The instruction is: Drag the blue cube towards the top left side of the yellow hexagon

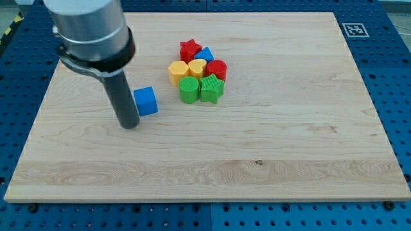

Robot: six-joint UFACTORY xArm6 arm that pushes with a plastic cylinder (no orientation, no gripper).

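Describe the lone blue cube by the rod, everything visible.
The blue cube is a small, solid-looking block, plastic by its look, with a lighter top face and darker sides. It sits flat on the wooden board, turned slightly askew to the board's edges. It stands alone, well to the view's left of the cluster holding the yellow hexagon, with bare wood between. My tip is immediately at its left, slightly lower in the view; whether they touch I cannot tell.
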